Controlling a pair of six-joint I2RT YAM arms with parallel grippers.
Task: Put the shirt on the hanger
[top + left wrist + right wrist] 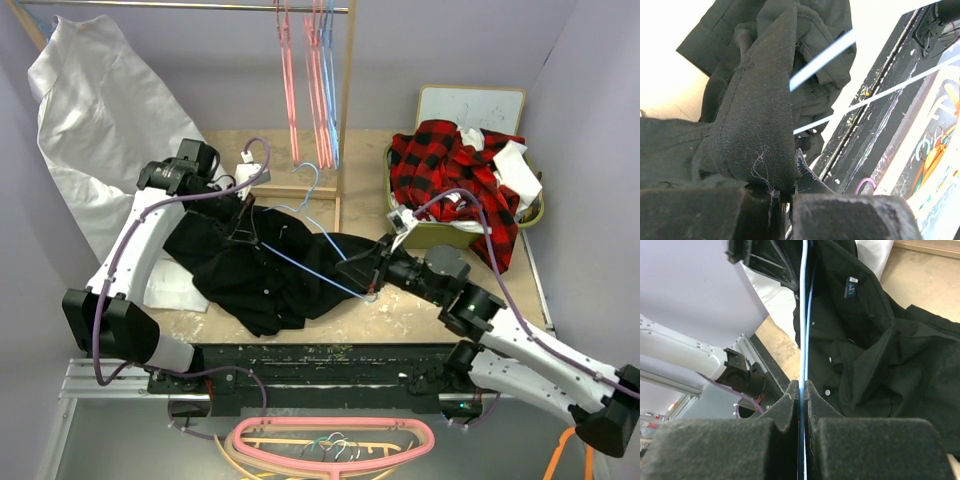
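The table (410, 312) bears the shirt (255, 280); its basket (437, 236) holds plaid cloth (450, 165).

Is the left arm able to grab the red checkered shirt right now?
Probably not. The left tool is shut on the black shirt, and the red shirt lies far across in the basket, past the right arm.

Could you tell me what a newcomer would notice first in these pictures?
The black shirt heaped in the middle draws the eye, the light blue hanger lying across it. The left gripper pinches a shirt fold, the right gripper the hanger's wire. At the back right, a red plaid shirt spills from a basket.
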